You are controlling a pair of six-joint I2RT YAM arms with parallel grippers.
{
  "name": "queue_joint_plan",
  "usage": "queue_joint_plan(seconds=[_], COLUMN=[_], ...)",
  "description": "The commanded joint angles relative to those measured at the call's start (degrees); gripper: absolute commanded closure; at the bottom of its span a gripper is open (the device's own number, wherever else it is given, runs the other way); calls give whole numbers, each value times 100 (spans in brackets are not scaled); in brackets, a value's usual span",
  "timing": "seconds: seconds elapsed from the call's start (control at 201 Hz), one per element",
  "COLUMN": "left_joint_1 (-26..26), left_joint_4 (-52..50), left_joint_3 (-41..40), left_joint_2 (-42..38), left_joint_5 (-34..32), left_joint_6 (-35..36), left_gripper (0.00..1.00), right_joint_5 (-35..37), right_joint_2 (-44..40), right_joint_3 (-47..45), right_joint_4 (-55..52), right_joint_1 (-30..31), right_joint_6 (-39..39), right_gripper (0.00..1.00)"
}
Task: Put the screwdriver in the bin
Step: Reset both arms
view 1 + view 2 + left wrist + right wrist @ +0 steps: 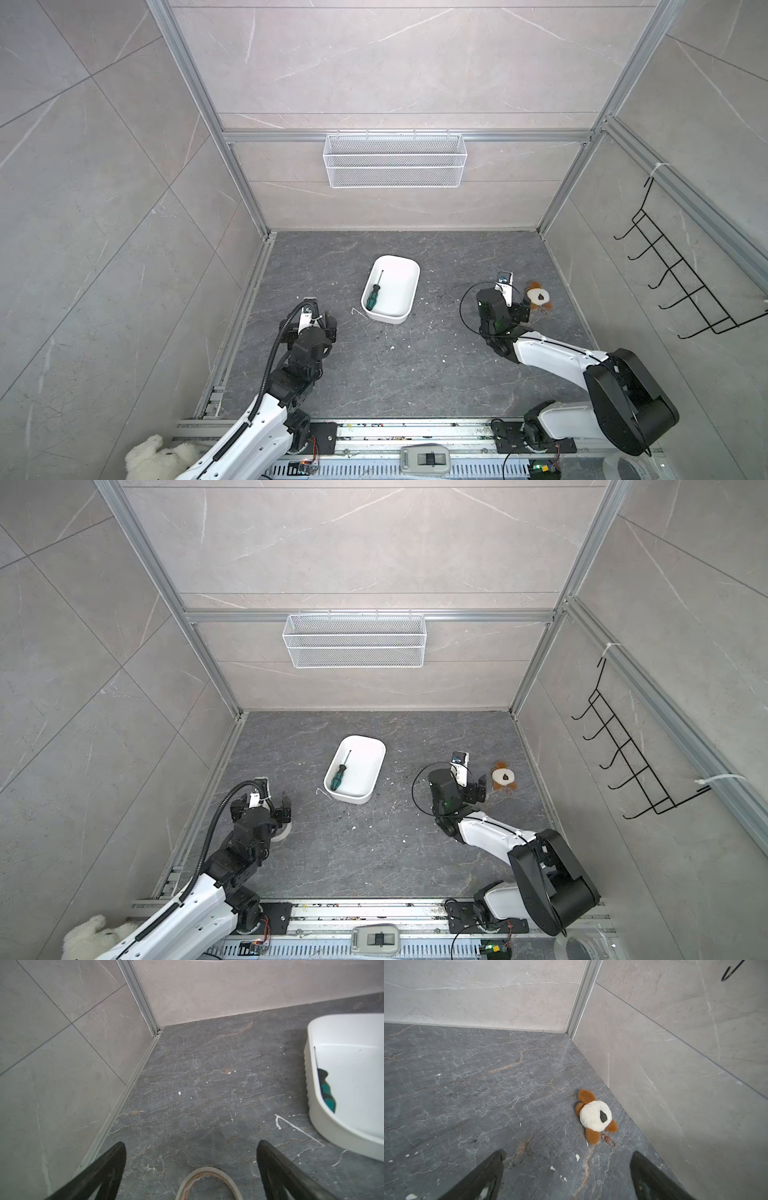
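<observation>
Screwdriver (373, 292) lies inside bin (409, 291), along its left wall, well apart from both fingers. Left gripper (191, 1147) fingers wide open, empty. Right gripper (566, 1157) fingers wide open, empty, near plush toy (595, 1116).

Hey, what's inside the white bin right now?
The bin holds the screwdriver, lying flat along one long wall, green and black handle toward the arms, shaft pointing at the back wall. The rest of the bin looks bare. In the left wrist view the near wall hides part of the handle.
</observation>
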Motion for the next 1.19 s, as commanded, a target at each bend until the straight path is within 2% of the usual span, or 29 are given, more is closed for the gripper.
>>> queue_joint_plan(seconds=[0.0, 0.085, 0.139, 0.189, 0.214, 0.314, 0.368, 0.418, 0.503, 0.622, 0.717, 0.811, 0.886, 0.926, 0.951, 0.961, 0.976, 1.01, 1.08, 1.15, 1.19], left_joint_1=[14, 91, 247, 491, 613, 1166, 1383, 1497, 1590, 1802, 1880, 1893, 1956, 2015, 2046, 2058, 2077, 2117, 2197, 2306, 2379], left_joint_4=[1216, 1748, 2025, 2047, 1999, 2117, 2334, 2357, 2564, 2861, 2902, 3336, 3667, 3757, 3821, 3846, 3885, 3972, 4001, 4177, 4502], left_joint_3=[-284, -474, -536, -503, -469, -439, -492, -450, -392, -315, -136, -69, -2, 59, 95, 100, 113, 147, 250, 292, 241], left_joint_2=[236, 619, 868, 1061, 1150, 1475, 1644, 1787, 2010, 2355, 2666, 3044, 3330, 3469, 3545, 3577, 3611, 3699, 3840, 4068, 4307], left_joint_5=[-96, -124, -44, 259, 448, 1012, 1228, 1313, 1340, 1571, 1685, 1739, 1832, 1933, 1972, 1992, 2014, 2101, 2229, 2405, 2531], left_joint_6=[1001, 1228, 1251, 1164, 1098, 763, 635, 611, 663, 655, 646, 679, 663, 643, 610, 595, 574, 539, 453, 316, 294], left_gripper=[0, 0, 0, 0, 0, 0, 0, 0, 1, 0, 0, 0, 0, 0, 0, 0, 0, 0, 0, 0, 0], right_joint_5=[-328, -369, -338, -478, -513, -602, -602, -611, -861, -1220, -2026, -3082, -3695, -3580, -3565, -3579, -3583, -3614, -3559, -3611, -3604], right_joint_2=[300, 160, 118, 94, 125, 634, 986, 985, 734, 757, 655, 469, 682, 1056, 1019, 939, 821, 656, 976, 732, 805], right_joint_3=[-416, -496, -661, -967, -1135, -1656, -1667, -1604, -1504, -1490, -1605, -1762, -1686, -1573, -1503, -1474, -1416, -1330, -1423, -1314, -1281], right_joint_4=[1328, 1198, 1597, 2364, 2827, 4602, 5300, 5164, 4340, 4309, 4251, 4117, 3994, 4461, 4244, 4016, 3688, 3232, 4029, 3345, 3408], right_joint_1=[-39, -51, -78, -82, -104, -217, -203, -134, -155, -236, -418, -954, -1272, -1286, -1289, -1286, -1295, -1325, -1324, -1320, -1319], right_joint_6=[-403, -328, -484, -819, -971, -1117, -1507, -1566, -1322, -1370, -1348, -966, -818, -957, -928, -888, -822, -698, -878, -773, -787], right_gripper=[4, 8, 10, 8, 1, 1, 1, 1, 0, 0, 7, 16, 18, 14, 13, 5, 1, 1, 1, 1, 1])
